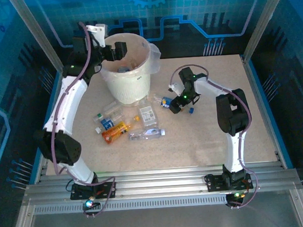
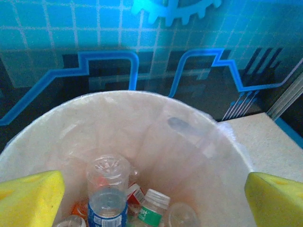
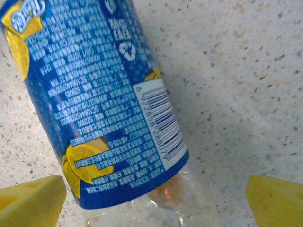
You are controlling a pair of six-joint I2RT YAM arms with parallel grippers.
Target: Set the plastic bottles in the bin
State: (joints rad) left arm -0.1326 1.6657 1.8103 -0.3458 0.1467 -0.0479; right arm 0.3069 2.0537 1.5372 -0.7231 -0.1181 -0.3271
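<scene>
Blue-labelled bottle lies on the table between the spread jaws of the right gripper, while the left gripper, jaws likewise apart and empty, hangs over the bin.

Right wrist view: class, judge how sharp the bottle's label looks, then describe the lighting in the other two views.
Right wrist view: the blue-labelled bottle sits close, small print soft, barcode bars distinct. Left wrist view: the bin is evenly lit inside, no hard glare. Top external view: blue cast on the backdrop, soft shadows on the table.
</scene>
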